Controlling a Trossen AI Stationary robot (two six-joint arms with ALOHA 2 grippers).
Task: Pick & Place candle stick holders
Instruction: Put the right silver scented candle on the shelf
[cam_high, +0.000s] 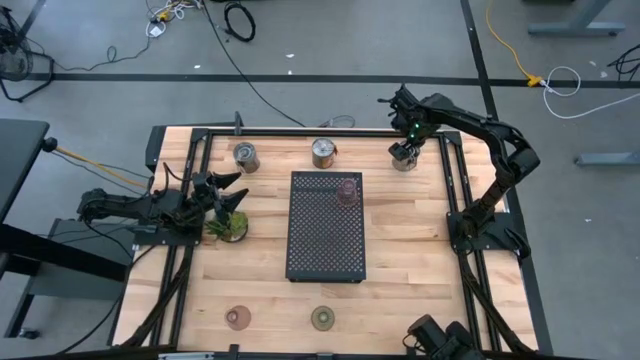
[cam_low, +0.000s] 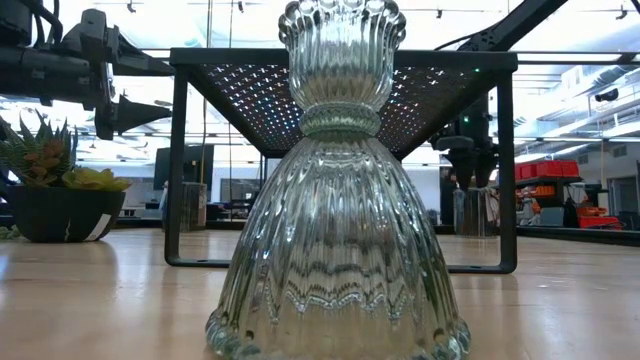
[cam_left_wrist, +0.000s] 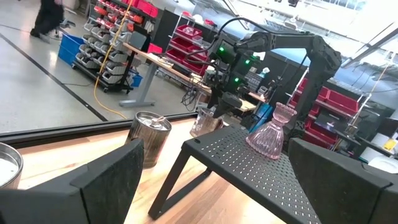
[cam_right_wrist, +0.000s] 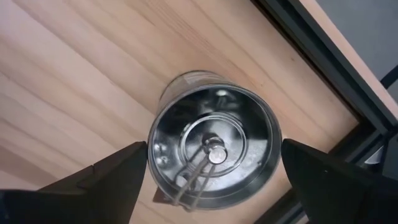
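On a pale wooden worktop in a workshop, the right pincer is held wide open straight above a shiny silver cup at the far right corner. The cup stands upright, mouth up, empty-handed fingers on either side.

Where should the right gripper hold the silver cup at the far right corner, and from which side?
From straight above, on opposite sides of the round wall of the silver cup. It stands upright with its mouth open upward, and the right gripper, fingers open, already straddles it.
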